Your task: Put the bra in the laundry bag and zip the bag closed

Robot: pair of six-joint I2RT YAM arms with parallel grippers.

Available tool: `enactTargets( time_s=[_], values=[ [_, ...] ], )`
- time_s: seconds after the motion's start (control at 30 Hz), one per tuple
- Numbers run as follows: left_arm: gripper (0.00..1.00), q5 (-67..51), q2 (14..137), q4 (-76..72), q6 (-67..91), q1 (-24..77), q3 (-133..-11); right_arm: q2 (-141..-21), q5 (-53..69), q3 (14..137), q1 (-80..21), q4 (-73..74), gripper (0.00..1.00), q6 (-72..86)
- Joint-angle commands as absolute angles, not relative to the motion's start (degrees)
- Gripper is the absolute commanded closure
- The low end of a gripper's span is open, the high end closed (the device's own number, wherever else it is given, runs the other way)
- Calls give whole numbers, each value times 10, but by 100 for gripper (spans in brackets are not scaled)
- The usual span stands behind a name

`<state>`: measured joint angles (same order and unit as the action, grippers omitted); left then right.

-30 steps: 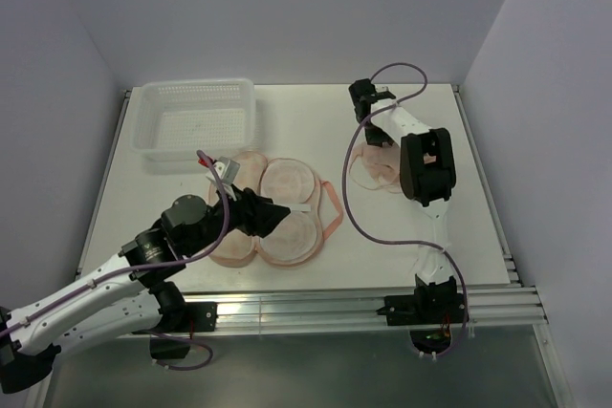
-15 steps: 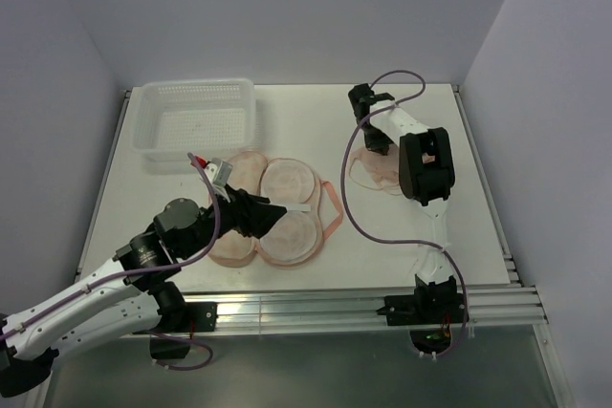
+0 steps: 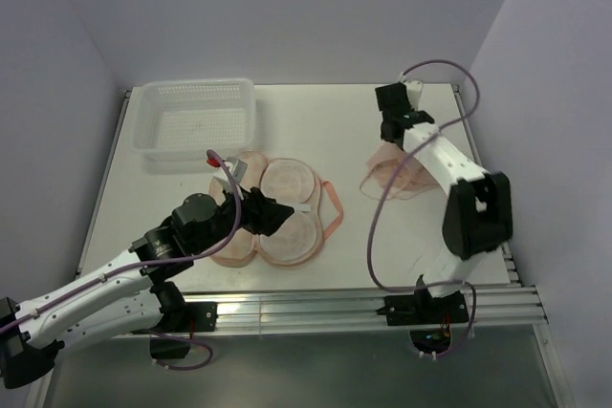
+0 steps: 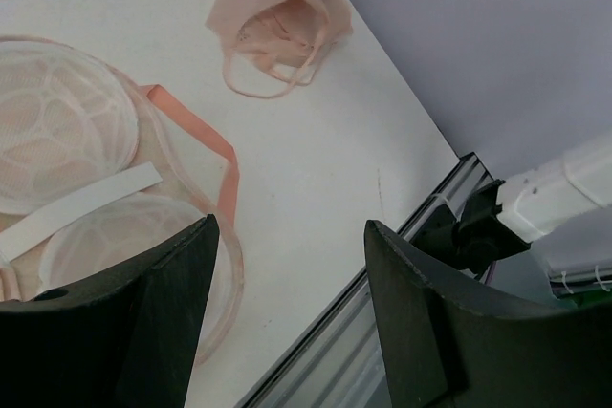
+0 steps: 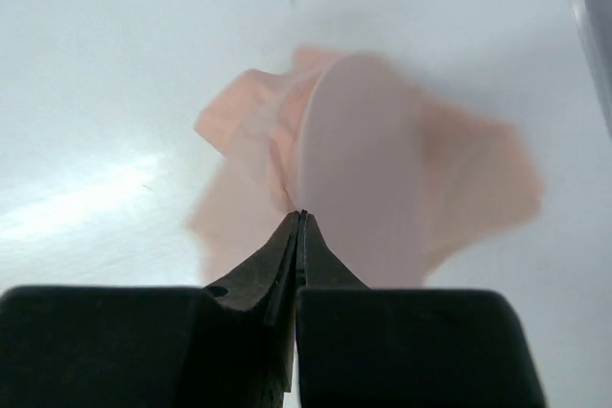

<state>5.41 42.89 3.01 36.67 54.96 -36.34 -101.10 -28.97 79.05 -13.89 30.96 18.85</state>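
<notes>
The laundry bag point(image 3: 282, 205) lies open and flat at the table's middle, pale mesh lining up, with its pink loop point(image 3: 330, 207) to the right. It also shows in the left wrist view point(image 4: 67, 140). My left gripper point(image 3: 271, 211) hovers over the bag, open and empty point(image 4: 287, 226). The bra point(image 3: 394, 174) is a pale peach bundle at the right. My right gripper point(image 3: 390, 139) is shut on its upper edge, and the fabric hangs below it. In the right wrist view the closed tips point(image 5: 301, 217) pinch the bra point(image 5: 382, 169). It shows far off in the left wrist view point(image 4: 277, 16).
A white lattice basket point(image 3: 196, 121) stands at the back left. The metal rail point(image 3: 363, 298) runs along the table's near edge. The right arm's purple cable point(image 3: 378, 236) loops over the table between the bag and the bra.
The right arm has swung its elbow out to the right, and its gripper has moved right with the bra, which now hangs bunched from it. The left gripper shifted slightly over the bag.
</notes>
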Motion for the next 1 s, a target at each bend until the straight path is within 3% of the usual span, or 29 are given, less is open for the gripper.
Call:
enactTargets(
  time_s=[0.0, 0.27, 0.47, 0.97],
  values=[
    [31, 46, 455, -30, 370, 553, -364, -850, -316, 728, -134, 159, 100, 239],
    [22, 17, 546, -104, 357, 557, -393, -574, -331, 549, -134, 64, 100, 316],
    [17, -6, 631, -163, 319, 585, -460, -395, -333, 475, -184, 78, 100, 395],
    [3, 57, 787, -216, 189, 642, -598, -381, -252, 452, -308, 47, 100, 474]
  ],
)
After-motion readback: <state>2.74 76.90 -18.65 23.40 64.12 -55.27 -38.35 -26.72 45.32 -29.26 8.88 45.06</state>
